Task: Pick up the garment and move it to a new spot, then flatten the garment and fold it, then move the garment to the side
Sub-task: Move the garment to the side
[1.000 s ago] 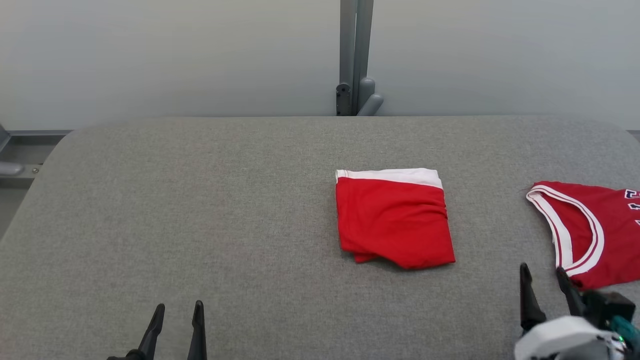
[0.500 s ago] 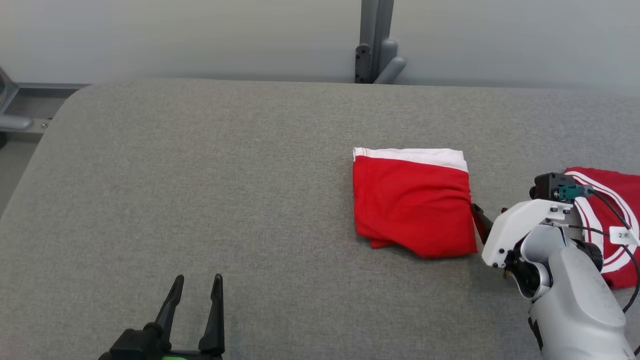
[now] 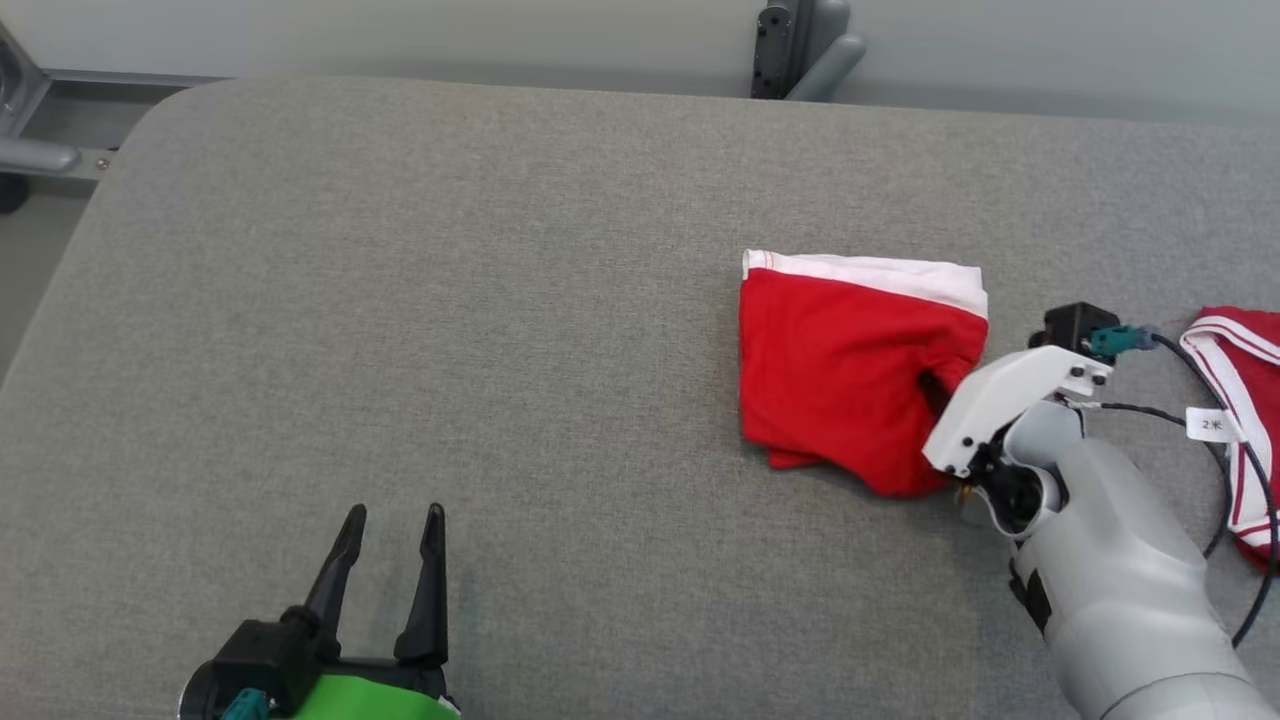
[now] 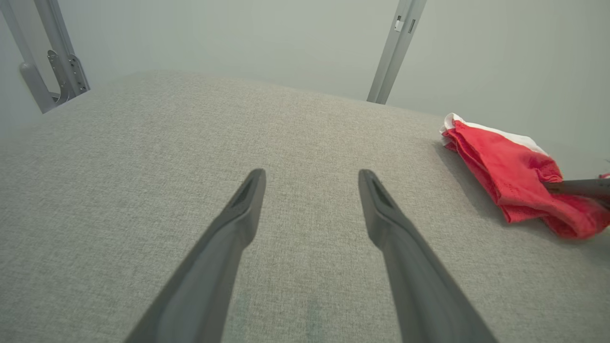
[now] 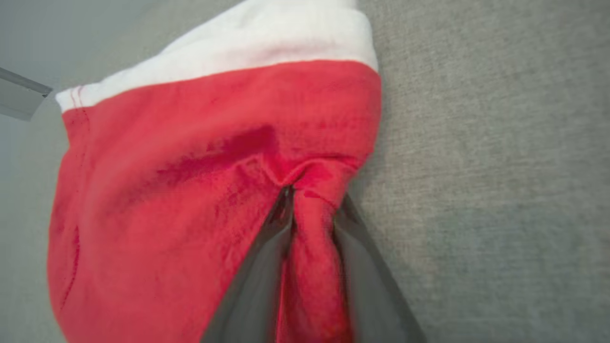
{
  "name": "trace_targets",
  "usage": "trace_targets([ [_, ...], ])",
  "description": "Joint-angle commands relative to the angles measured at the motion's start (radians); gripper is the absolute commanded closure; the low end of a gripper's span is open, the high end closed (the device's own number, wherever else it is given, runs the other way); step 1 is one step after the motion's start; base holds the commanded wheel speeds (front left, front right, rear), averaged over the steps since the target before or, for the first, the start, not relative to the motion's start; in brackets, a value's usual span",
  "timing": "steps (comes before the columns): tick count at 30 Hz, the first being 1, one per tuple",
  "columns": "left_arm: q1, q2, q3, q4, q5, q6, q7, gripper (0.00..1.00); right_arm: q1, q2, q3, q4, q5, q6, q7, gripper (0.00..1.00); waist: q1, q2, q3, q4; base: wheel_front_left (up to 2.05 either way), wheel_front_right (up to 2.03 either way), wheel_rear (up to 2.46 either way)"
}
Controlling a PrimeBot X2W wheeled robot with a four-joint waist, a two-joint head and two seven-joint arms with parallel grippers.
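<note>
The garment (image 3: 840, 370) is a folded red piece with a white band along its far edge, lying right of centre on the grey padded table (image 3: 400, 300). My right gripper (image 3: 940, 385) reaches in from the right and pinches a bunched fold at its right edge. In the right wrist view both dark fingers (image 5: 267, 267) squeeze a ridge of the red garment (image 5: 190, 143) where the right gripper (image 5: 314, 195) bites. My left gripper (image 3: 392, 515) stands open at the lower left over bare table, far from the cloth. The left wrist view has the left gripper (image 4: 312, 178) open and the garment (image 4: 505, 162) off to the right.
A second red jersey (image 3: 1250, 400) with white trim lies at the table's right edge, behind my right forearm and its black cable (image 3: 1225, 470). A grey post (image 3: 800, 40) stands beyond the far edge. A metal frame (image 3: 40, 150) shows past the table's rounded far left corner.
The head camera has tipped down, shifting the whole picture. My right gripper went from beside the jersey leftward to the folded garment and closed on its right edge. The left gripper stays open.
</note>
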Motion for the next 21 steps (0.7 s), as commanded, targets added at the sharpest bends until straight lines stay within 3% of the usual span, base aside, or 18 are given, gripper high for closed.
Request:
trace_targets([
  [1, -0.018, 0.002, 0.011, -0.009, -0.01, -0.003, -0.002, 0.0, -0.006, 0.005, 0.041, 0.012, 0.035, 0.0, -0.008, 1.0, 0.0, 0.0034, 0.022, -0.035, 0.0, 0.0, 0.0],
  [5, -0.012, 0.002, 0.029, -0.026, -0.005, -0.003, -0.002, 0.0, -0.051, 0.001, 0.15, -0.027, 0.062, 0.0, -0.045, 1.0, 0.0, 0.0034, 0.042, -0.126, 0.0, 0.0, 0.0],
  [9, -0.023, 0.002, 0.039, -0.051, 0.001, -0.003, -0.002, 0.0, -0.089, -0.073, 0.207, -0.091, 0.048, -0.001, 0.0, 1.0, 0.0, 0.0034, 0.064, -0.215, 0.0, 0.0, 0.0],
  [13, -0.046, 0.002, 0.038, -0.071, 0.009, -0.003, -0.003, 0.0, -0.122, -0.179, 0.252, -0.196, 0.05, 0.0, 0.119, 1.0, 0.0, 0.0034, 0.097, -0.277, 0.0, 0.0, 0.0],
  [14, -0.057, 0.005, 0.031, -0.079, 0.009, -0.003, -0.002, 0.0, -0.125, -0.246, 0.26, -0.251, 0.048, 0.0, 0.194, 1.0, 0.0, 0.0034, 0.115, -0.292, 0.0, 0.0, 0.0],
  [21, -0.088, 0.028, 0.025, -0.099, -0.001, -0.003, -0.002, 0.0, -0.085, -0.439, 0.202, -0.456, 0.051, 0.0, 0.479, 1.0, 0.0, 0.0034, 0.177, -0.29, 0.0, 0.0, 0.0],
])
